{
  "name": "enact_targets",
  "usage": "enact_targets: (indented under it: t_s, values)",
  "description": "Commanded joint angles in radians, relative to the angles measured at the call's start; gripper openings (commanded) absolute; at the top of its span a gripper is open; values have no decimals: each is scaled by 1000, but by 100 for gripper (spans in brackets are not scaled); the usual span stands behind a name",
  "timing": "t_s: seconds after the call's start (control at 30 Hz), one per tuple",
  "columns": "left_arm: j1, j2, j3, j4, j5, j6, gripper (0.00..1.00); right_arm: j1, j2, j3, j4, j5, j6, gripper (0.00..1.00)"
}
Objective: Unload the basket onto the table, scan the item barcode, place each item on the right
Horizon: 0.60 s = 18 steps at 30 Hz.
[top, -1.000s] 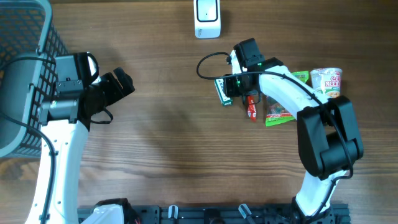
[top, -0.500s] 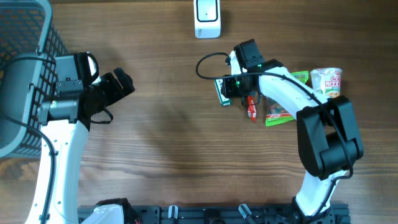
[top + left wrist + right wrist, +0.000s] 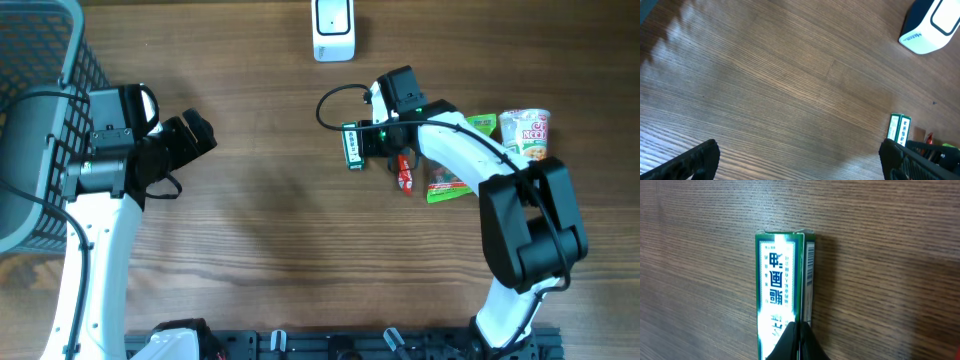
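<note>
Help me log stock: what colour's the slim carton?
Slim carton: green and white, right wrist view.

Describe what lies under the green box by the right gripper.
Wooden table shows around the green box, so it seems to lie on bare wood. The patch directly beneath is covered by the box, and the right gripper hides its near end.

a mock shop checkout set up on a robot bench: a white barcode scanner (image 3: 333, 30) stands at 12 o'clock on the wood-grain table (image 3: 270, 240), and a grey wire shopping basket (image 3: 85, 60) sits at 10 o'clock. packaged groceries lie at 2 to 3 o'clock: a cup of noodles (image 3: 527, 131), a green snack bag (image 3: 447, 187) and a small green box (image 3: 352, 146). a black mounting rail (image 3: 340, 345) runs along 6 o'clock.
</note>
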Motion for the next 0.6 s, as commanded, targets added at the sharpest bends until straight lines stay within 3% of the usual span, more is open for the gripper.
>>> enact_targets:
  t_s: [0.0,0.1,0.13,0.17,0.23,0.57]
  values:
    - [-3,4,-1,2,9,9,100,9,-33,-15,-3,5,0,4]
    - [-3,4,-1,2,8,9,100,22,-33,-16,-6,13,2,8]
    - [-3,4,-1,2,8,9,100,27,-33,-16,-5,13,7,19]
    - [-3,4,-1,2,8,9,100,32,-32,-17,-3,14,14,41]
    - [-3,4,-1,2,8,9,100,43,-32,-19,5,14,28,54]
    - [-3,4,-1,2,8,9,100,58,-32,-19,19,134,87,48]
